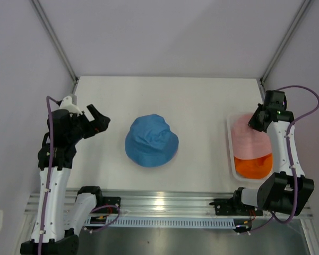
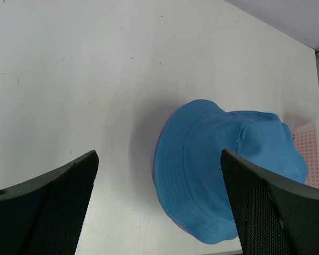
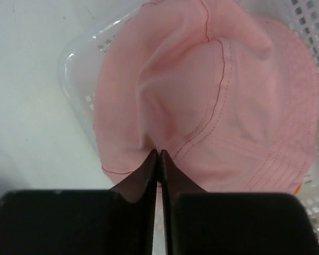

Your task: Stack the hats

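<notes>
Right hand (image 3: 159, 158) is being pinched onto the brim of the seemingly limp, light pink hat (image 3: 217, 90), in the basket (image 3: 77, 61) at three o'clock; left hand (image 2: 159, 155) is being held spread beside the blue hat (image 1: 151, 141).

No text, label, brand, number or sign can be read in any of the three views. None can be made out on the blue hat (image 1: 151, 141), the pink hat (image 3: 217, 95), the orange hat (image 1: 253, 166) or the white basket (image 3: 73, 62) — only plain fabric with stitching and plain perforated plastic are shown.
</notes>
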